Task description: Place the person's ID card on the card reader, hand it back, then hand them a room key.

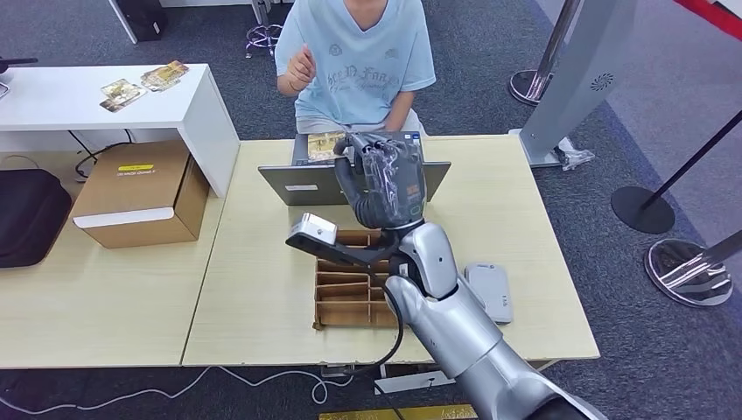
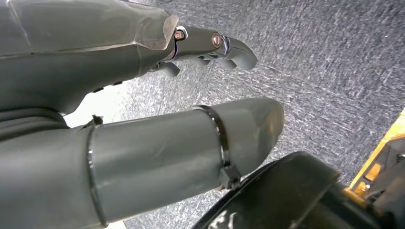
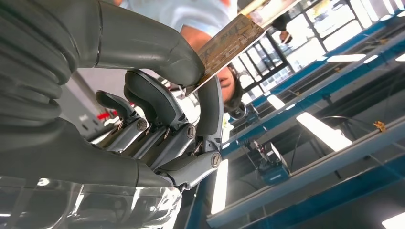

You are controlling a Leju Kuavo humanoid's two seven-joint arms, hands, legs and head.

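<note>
1. Desk (image 1: 525, 219): the person (image 1: 354, 52) sits at its far side, behind a laptop (image 1: 302, 182).
2. My right hand (image 1: 385, 179), raised over the laptop, pinches the card (image 3: 229, 43) between thumb and finger.
3. My left hand (image 2: 143, 95) hangs loosely open, holding nothing.
4. Card: judged light, stiff, slick; best held by one short edge.

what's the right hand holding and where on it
The right hand pinches a gold patterned card by one end, between thumb and a finger; the other end sticks out free.
</note>
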